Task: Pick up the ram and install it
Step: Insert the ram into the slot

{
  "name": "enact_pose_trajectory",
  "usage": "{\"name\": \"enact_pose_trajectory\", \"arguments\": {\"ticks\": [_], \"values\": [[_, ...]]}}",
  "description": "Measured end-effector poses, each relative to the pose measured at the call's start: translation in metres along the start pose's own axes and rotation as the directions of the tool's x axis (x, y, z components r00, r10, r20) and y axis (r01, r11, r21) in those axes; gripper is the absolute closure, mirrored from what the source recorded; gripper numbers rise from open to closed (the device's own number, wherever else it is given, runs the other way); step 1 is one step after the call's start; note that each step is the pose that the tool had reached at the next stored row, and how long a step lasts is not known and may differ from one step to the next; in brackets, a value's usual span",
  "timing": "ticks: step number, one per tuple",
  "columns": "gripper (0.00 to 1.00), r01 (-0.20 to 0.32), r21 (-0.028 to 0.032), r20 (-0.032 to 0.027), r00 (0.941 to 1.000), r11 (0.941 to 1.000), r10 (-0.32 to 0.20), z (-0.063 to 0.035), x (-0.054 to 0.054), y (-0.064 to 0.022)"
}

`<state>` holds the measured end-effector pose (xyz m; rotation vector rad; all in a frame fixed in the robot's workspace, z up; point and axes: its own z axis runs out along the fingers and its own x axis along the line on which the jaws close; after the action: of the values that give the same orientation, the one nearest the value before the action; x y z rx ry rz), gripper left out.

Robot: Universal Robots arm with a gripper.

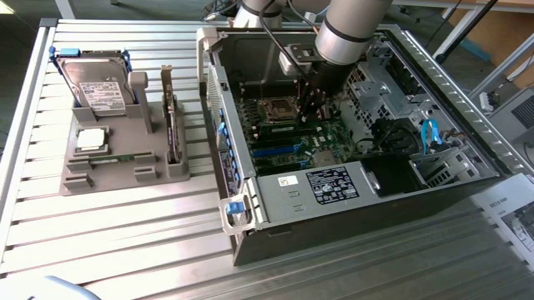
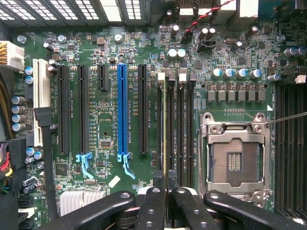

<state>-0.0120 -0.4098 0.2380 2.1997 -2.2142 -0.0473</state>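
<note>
wrist view | gripper (image 2: 166,189) clenched on ram (image 2: 164,122) | ram edge-on over memory slots (image 2: 186,124)

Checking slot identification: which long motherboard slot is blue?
The blue slot sits between the short black slot and a long black slot; the other long ones are black, plus one white slot.

A slatted metal table (image 1: 125,237) carries glare on its near slats. Grey floor (image 1: 15,94) shows at left. Far right stands what may be a wooden board (image 1: 501,28).
</note>
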Motion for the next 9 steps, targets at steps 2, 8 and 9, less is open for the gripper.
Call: {"name": "enact_pose_trajectory", "arguments": {"ticks": [2, 8, 9], "values": [[0.88, 0.0, 0.0, 0.0, 1.0, 1.0, 0.0, 0.0003, 0.0, 0.0], [0.88, 0.0, 0.0, -0.0001, 1.0, 1.0, 0.0, 0.0011, 0.0, 0.0], [0.88, 0.0, 0.0, -0.0001, 1.0, 1.0, 0.0, 0.0011, 0.0, 0.0]]}}
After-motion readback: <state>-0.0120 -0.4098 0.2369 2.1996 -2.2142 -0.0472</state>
